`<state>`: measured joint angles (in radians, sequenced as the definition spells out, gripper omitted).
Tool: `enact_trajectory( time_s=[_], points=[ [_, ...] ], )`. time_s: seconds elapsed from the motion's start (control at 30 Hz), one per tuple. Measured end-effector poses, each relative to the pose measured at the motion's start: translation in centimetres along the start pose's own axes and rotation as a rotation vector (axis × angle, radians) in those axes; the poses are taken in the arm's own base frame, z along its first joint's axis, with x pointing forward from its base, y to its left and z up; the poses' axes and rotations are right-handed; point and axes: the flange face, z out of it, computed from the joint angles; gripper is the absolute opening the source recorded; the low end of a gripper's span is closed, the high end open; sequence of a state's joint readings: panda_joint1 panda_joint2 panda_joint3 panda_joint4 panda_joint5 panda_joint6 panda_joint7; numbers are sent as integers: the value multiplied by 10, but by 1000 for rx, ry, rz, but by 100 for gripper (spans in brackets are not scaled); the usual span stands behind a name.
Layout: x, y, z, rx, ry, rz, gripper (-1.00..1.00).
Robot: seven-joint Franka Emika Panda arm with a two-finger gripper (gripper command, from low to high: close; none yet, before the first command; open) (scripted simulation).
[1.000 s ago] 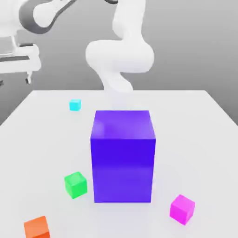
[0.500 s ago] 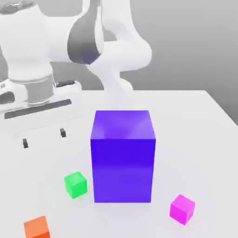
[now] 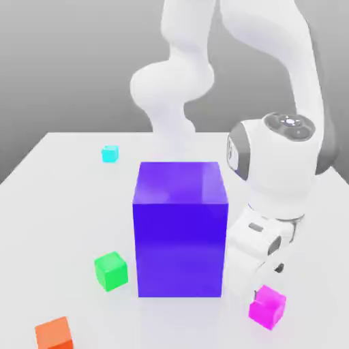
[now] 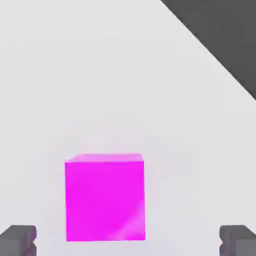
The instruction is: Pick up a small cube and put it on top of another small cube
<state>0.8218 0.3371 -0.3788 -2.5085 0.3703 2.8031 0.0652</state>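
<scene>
Pink cube first, since that is what the job turns on: it sits on the white desk point(image 3: 61, 177) near the front edge, toward the exterior view's right, free of any grip. Going by size from there, the desk itself is the biggest thing, a plain pale slab carrying everything else. Next comes the white robot arm point(image 3: 300, 88), which rises behind the desk, arches over and bends down on the exterior view's right, its hand lowered beside the big block. That big blue-purple block point(image 3: 180, 228) stands upright in the middle of the desk, far taller than any of the small cubes. The fingers point(image 4: 127, 242) are spread wide; in the hand view their two dark tips sit well apart, one tip point(image 4: 19, 240) to each side, with nothing between them touching. The pink cube point(image 3: 267, 307) lies just below and in front of the hand, close to it but apart, and in the hand view it sits between the lines of the two tips. The green cube point(image 3: 111, 270) rests just beside the block on the exterior view's left. An orange cube point(image 3: 54, 334) lies at the front left corner, and a cyan cube point(image 3: 110, 153) sits far back on the left.
</scene>
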Motion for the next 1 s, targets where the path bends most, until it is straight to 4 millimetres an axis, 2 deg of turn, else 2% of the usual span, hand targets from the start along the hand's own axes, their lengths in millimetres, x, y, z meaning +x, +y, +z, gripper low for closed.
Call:
enact_trajectory(
  time_s=[0.07,0.1,0.3,0.33,0.5,0.57,0.67,0.77,0.87,1.0],
  points=[
    [-1,-1,24,0,0,-1,100],
    [-2,-1,32,1,-1,-1,-100],
    [-3,-1,36,1,-3,0,-100],
    [-2,-1,32,1,-3,-1,-100],
    [-2,-1,-21,1,-3,2,-100],
    [11,33,-21,1,-36,134,-100],
    [28,101,-12,9,-97,395,-100],
    [29,176,-11,26,-136,566,-100],
    [15,251,-17,50,-162,677,-100],
    [-25,348,-26,99,-189,816,-100]
  ],
)
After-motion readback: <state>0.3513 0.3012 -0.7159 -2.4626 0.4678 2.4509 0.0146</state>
